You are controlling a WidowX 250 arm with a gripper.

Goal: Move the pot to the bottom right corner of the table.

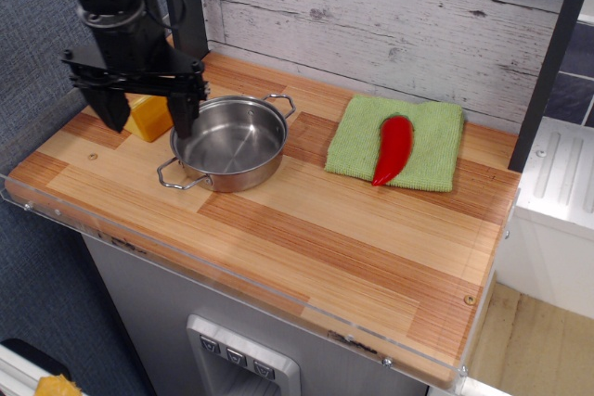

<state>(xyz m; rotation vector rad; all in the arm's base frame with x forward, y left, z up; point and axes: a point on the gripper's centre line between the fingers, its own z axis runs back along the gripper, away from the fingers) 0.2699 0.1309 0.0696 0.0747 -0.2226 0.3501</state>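
The shiny steel pot [229,142] with two wire loop handles stands empty at the back left of the wooden table [316,248]. My black gripper [148,118] hangs open just left of the pot, above its left rim. One finger [186,114] is over the pot's left edge, the other finger [116,110] stands further left. Nothing is held between them.
A yellow block [150,118] lies on the table between my fingers, left of the pot. A green cloth [397,144] with a red pepper [393,148] on it lies at the back right. Dark posts [184,2] stand at the back corners.
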